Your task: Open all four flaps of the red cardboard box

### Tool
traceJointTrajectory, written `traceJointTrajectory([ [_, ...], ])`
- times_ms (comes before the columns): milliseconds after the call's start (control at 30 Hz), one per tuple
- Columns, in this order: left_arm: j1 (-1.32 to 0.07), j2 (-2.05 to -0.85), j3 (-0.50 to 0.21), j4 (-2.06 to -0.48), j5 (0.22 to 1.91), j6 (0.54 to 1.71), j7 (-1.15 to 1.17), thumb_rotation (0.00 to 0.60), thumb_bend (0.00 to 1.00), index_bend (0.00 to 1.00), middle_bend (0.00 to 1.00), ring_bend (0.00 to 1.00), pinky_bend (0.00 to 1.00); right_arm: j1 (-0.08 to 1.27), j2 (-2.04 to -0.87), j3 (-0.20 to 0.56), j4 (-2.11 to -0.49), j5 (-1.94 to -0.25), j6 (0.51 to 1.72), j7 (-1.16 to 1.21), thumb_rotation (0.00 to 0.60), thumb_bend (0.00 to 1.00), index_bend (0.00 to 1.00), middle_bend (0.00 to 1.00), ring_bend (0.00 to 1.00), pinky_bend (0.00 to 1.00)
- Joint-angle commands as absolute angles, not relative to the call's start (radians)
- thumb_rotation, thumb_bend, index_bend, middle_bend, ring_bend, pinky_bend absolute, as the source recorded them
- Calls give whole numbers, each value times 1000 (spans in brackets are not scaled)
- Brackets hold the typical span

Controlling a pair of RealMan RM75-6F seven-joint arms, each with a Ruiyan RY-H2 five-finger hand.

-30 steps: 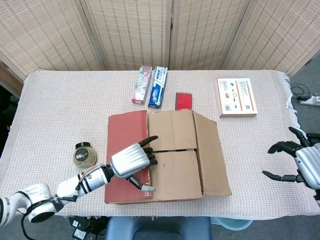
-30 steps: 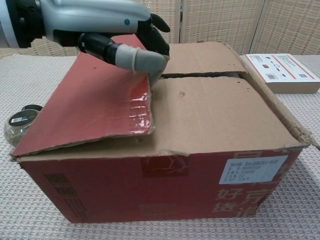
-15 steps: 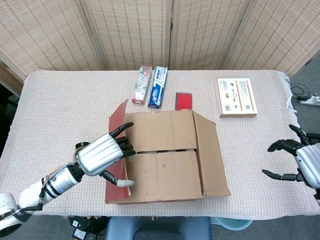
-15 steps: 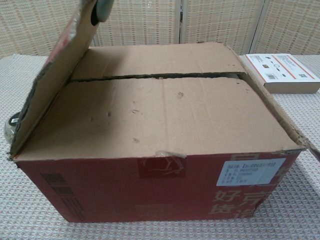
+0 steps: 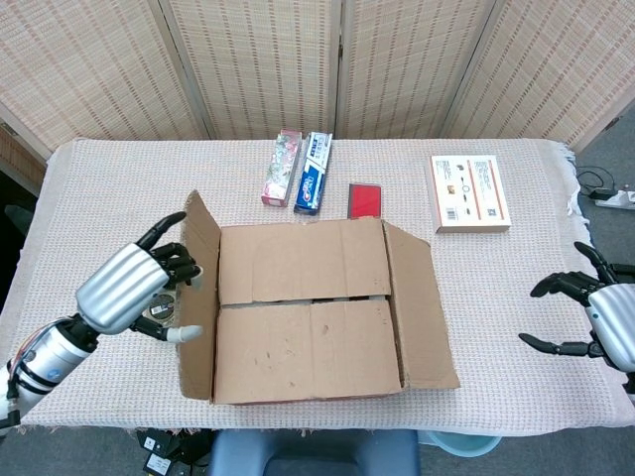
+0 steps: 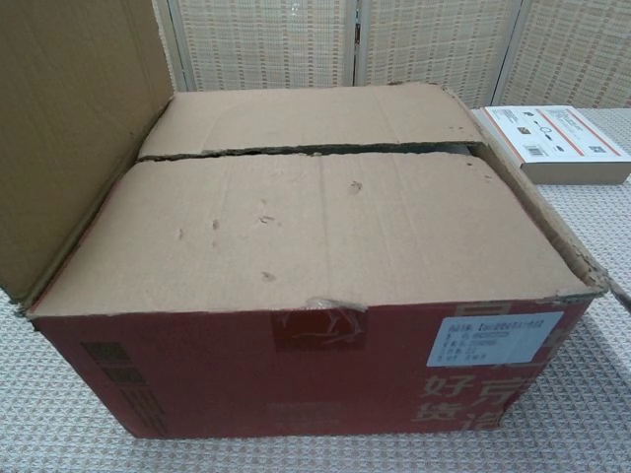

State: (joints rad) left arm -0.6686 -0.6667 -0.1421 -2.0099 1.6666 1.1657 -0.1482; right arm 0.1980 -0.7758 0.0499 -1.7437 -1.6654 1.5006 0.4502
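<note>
On table, red cardboard box [image 5: 308, 317], left flap [image 5: 199, 293] raised, left hand [image 5: 134, 288] beside it

One red box [image 5: 313, 317] with four flaps: one [image 5: 200, 293] raised, three lying flat or nearly so. Two toothpaste cartons [image 5: 298, 171] side by side. One small red pack [image 5: 365, 199]. One white box [image 5: 469, 192]. One jar [image 5: 159, 309], partly hidden. Two hands, left [image 5: 134, 288] and right [image 5: 595, 317]

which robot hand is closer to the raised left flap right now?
Left. The left robot hand is just outside the raised left flap, fingers spread beside it, holding nothing. The right robot hand hovers open past the box's right side, well clear of it.
</note>
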Motion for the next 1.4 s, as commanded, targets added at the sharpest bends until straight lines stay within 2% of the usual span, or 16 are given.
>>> traceJointTrajectory([
  [33, -644, -657, -133, -1989, 1641, 1173, -155, 0, 171, 543, 575, 405, 0, 203, -773, 52, -1752, -1667, 1494, 441, 364, 141, 442, 495, 436, 47],
  [67, -635, -658, -132, -1980, 1628, 1174, -156, 0, 171, 543, 575, 403, 0, 205, -770, 53, -1759, -1669, 1489, 437, 365, 141, 442, 493, 435, 48],
  [200, -614, -665, -128, -1959, 1582, 1163, -144, 0, 172, 523, 571, 388, 0, 218, -763, 53, -1782, -1674, 1460, 382, 440, 140, 442, 471, 423, 47],
  [267, -607, -674, -128, -1955, 1554, 1150, -136, 0, 171, 492, 545, 364, 0, 230, -763, 54, -1798, -1685, 1443, 362, 456, 140, 419, 434, 410, 47],
  [400, -604, -703, -129, -1947, 1507, 1121, -124, 0, 171, 371, 450, 301, 0, 262, -772, 59, -1835, -1706, 1398, 288, 494, 141, 282, 324, 356, 48],
  [467, -602, -721, -131, -1936, 1491, 1117, -83, 0, 171, 320, 407, 278, 0, 287, -775, 66, -1862, -1714, 1365, 256, 571, 142, 181, 250, 295, 53],
  [533, -596, -739, -133, -1933, 1473, 1122, -43, 0, 171, 289, 372, 262, 0, 315, -782, 76, -1888, -1714, 1331, 232, 600, 143, 131, 208, 255, 68],
  [700, -579, -755, -134, -1943, 1458, 1133, -12, 0, 172, 259, 342, 249, 0, 386, -829, 122, -1928, -1675, 1257, 157, 600, 142, 78, 160, 218, 77],
  [1067, -558, -761, -111, -1973, 1520, 1123, -10, 0, 171, 254, 340, 247, 0, 569, -1017, 227, -1942, -1482, 1077, -108, 600, 142, 49, 127, 200, 77],
  [1400, -545, -767, -96, -1990, 1555, 1114, 2, 0, 171, 253, 325, 235, 0, 663, -1171, 242, -1896, -1362, 1014, -247, 600, 143, 20, 90, 182, 63],
])
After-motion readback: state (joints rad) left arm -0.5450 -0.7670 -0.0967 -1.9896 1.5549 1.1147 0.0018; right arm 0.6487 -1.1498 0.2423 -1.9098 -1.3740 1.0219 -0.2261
